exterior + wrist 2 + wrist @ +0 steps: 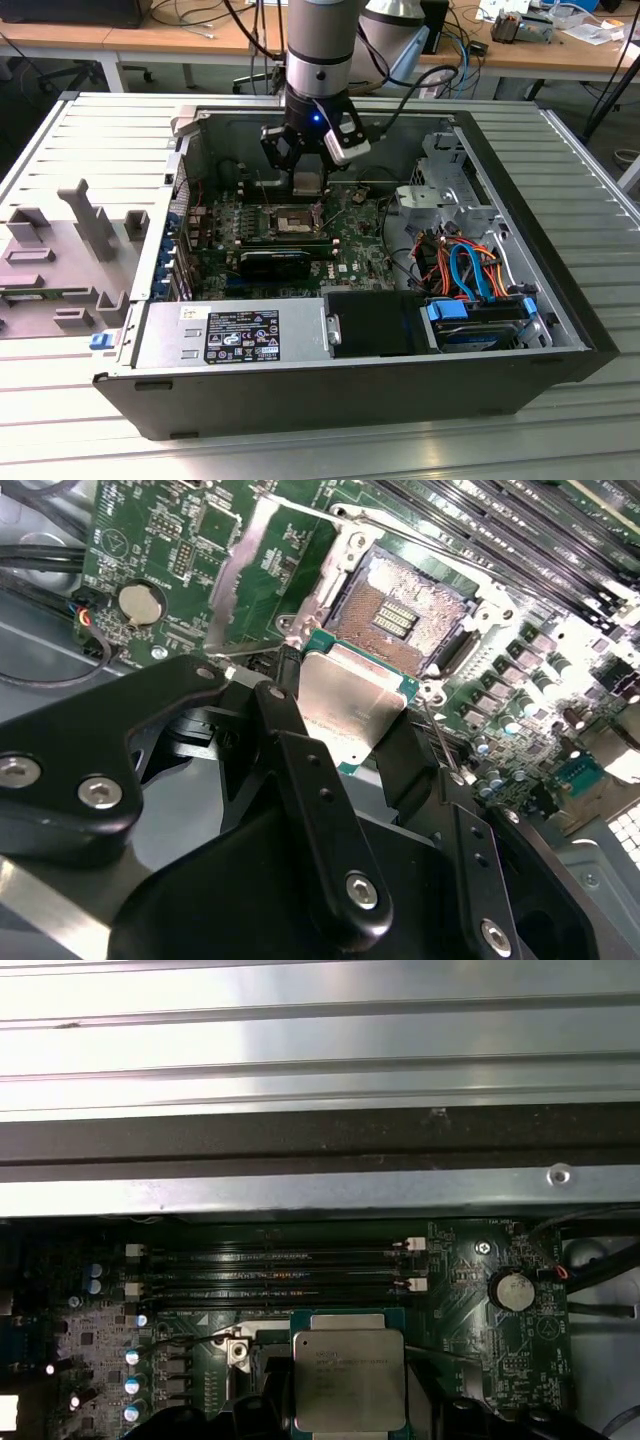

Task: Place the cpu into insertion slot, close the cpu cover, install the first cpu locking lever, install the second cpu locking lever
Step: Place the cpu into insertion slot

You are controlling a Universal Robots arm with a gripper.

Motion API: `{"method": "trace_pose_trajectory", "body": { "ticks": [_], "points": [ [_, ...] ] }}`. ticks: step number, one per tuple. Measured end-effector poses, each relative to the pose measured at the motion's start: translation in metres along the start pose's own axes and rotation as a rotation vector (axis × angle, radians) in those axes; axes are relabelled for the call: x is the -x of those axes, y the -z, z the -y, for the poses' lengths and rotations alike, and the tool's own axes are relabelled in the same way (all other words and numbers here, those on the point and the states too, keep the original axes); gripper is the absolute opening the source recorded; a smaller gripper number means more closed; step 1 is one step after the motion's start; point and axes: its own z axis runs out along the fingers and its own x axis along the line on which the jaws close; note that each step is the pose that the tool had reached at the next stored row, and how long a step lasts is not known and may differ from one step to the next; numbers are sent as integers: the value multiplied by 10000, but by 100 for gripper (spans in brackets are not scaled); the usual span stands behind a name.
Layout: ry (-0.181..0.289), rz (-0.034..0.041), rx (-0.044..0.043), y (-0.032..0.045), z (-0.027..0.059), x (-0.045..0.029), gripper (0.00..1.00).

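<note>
The claw [348, 708] is clenched on the cpu [356, 685] by its edges, near the bare insertion slot [400, 610] — cpu cover [242, 572] tilted up.

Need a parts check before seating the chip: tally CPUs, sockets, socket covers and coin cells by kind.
CPU: 1, held in the gripper
Socket: 1
Cover: 1
Coin cell: 1
Total: 4

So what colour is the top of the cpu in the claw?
Dull silver-grey, with green edging on the cpu; clearest in the second wrist view.
</note>
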Motion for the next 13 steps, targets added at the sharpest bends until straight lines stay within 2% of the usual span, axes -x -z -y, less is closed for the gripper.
{"method": "trace_pose_trajectory", "body": {
  "ticks": [4, 13],
  "points": [
    [0, -1, -2, 2, 50, -41, 54],
    [-2, 2, -66, 3, 91, -124, 54]
  ]
}}
